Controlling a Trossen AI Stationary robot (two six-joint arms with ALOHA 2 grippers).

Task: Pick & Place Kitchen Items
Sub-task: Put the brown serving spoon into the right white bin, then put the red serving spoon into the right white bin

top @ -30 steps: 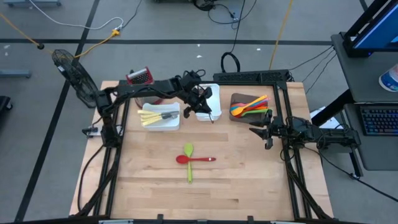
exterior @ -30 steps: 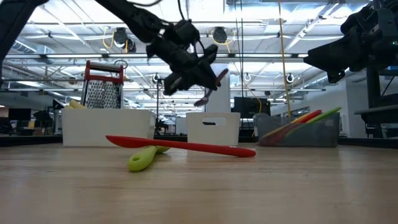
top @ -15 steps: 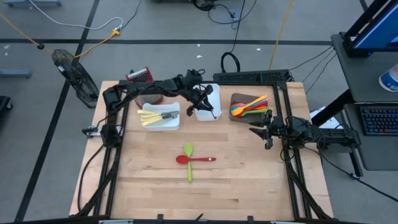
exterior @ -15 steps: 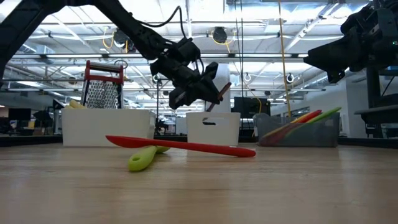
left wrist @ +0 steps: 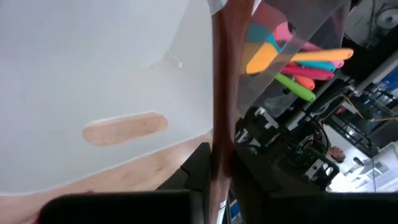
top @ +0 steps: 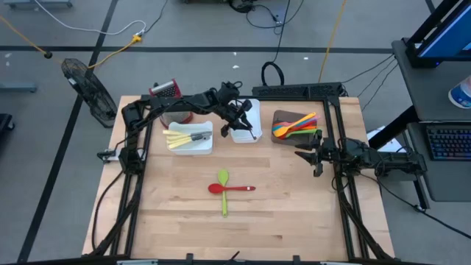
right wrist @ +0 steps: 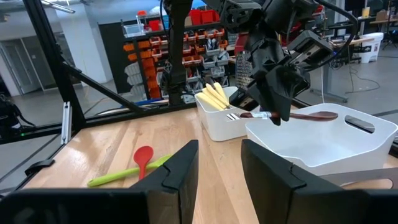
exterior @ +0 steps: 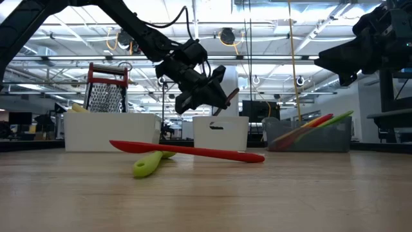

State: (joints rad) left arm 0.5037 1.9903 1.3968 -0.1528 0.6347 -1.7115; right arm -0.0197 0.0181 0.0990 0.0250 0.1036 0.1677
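Your left pincer (exterior: 207,96), clamped on a brown spoon (right wrist: 298,116), has dropped closer over the middle white tray (top: 243,136), so release looks near, while your right pincer (top: 307,157) waits open and two utensils remain on the counter (top: 294,213).

no readable text, labels or numbers anywhere

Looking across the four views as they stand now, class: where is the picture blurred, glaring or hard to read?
Left wrist view: the brown spoon in the left gripper is close and soft, the white tray washed out. Low view: ceiling lights glare, leaving the right gripper a dark shape. Right wrist view: the red spoon is sharp. High view: evenly lit.
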